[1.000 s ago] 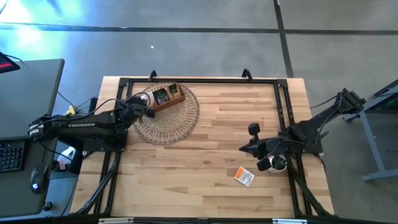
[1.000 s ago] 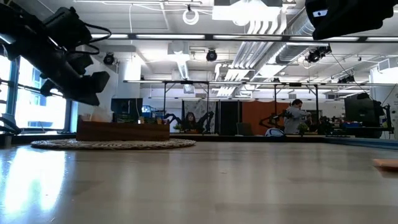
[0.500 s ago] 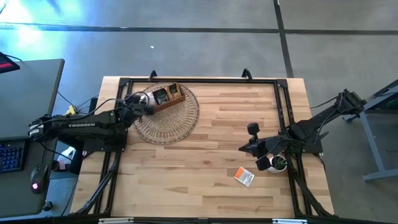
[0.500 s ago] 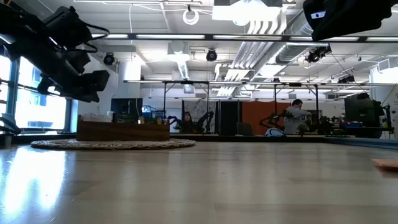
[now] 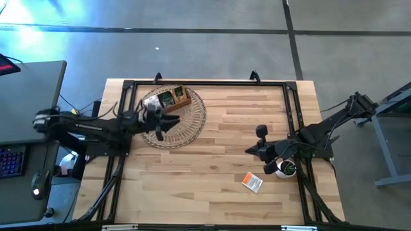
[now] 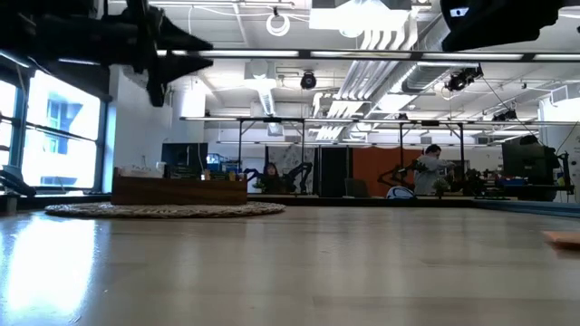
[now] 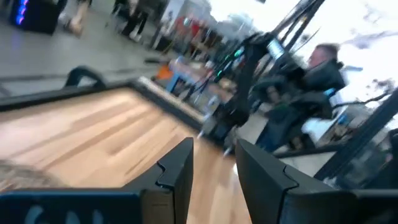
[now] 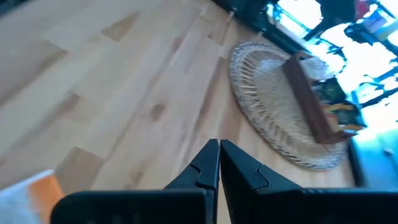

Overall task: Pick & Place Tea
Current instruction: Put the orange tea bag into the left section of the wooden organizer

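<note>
Tabletop (image 5: 218, 135) carries one sachet (image 5: 252, 182), near the right gripper (image 5: 249, 151), fingers together and empty. Open them, then descend squarely over it. Left gripper (image 5: 174, 120), fingers apart, hovers over the mat (image 5: 189, 122).

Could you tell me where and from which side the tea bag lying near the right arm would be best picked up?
The tea bag lies flat on the bare table, so probably come straight down and pinch across two opposite edges; its thin, flat shape gives no side to grab. The right hand hangs shut just beyond it and would need to open. The left hand is over the woven mat.
</note>
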Robot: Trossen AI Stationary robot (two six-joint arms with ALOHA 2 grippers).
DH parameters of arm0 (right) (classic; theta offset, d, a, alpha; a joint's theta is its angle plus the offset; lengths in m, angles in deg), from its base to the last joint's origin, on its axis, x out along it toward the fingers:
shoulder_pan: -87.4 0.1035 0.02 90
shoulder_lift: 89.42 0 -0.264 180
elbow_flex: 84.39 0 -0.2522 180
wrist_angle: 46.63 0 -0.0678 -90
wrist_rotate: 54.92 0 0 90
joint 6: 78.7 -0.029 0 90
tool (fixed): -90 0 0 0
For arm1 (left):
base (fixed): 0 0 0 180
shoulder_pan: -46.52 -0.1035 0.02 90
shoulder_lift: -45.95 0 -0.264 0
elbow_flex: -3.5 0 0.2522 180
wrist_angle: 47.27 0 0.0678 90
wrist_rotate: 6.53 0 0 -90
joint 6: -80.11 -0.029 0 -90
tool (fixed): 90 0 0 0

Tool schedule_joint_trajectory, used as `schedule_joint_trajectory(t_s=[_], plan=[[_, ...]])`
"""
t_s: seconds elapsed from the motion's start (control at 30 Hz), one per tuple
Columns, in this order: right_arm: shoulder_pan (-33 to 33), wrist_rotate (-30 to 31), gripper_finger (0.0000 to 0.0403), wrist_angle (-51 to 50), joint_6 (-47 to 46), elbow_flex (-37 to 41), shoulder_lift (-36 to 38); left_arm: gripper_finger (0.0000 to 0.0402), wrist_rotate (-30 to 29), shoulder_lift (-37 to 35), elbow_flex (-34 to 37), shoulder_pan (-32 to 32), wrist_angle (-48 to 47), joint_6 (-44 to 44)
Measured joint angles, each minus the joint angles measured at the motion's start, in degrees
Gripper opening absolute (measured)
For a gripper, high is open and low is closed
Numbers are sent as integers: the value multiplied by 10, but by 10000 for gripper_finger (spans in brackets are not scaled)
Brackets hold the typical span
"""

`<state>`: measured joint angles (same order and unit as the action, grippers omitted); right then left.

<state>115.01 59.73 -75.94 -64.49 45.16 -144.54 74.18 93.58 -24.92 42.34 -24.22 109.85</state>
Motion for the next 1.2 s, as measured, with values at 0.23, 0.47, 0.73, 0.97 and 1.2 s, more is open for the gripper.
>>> schedule_joint_trajectory(t_s=[0.23, 0.47, 0.73, 0.97, 1.2], plan=[[0, -39, 11, 14, -1, 0, -1, 119, -166, 160, -20, 147, 112, -2], [2, -176, 22, 56, -142, 0, -65, 119, -151, 379, -174, 194, 124, 3], [40, -227, 61, 63, -251, 0, -240, 119, -114, 524, -389, 164, 29, 6], [48, -312, 50, 16, -321, -1, -332, 119, -75, 529, -536, 166, -246, 6], [23, -215, 32, 47, -155, -4, -375, 119, -93, 529, -561, 170, -268, 5]])
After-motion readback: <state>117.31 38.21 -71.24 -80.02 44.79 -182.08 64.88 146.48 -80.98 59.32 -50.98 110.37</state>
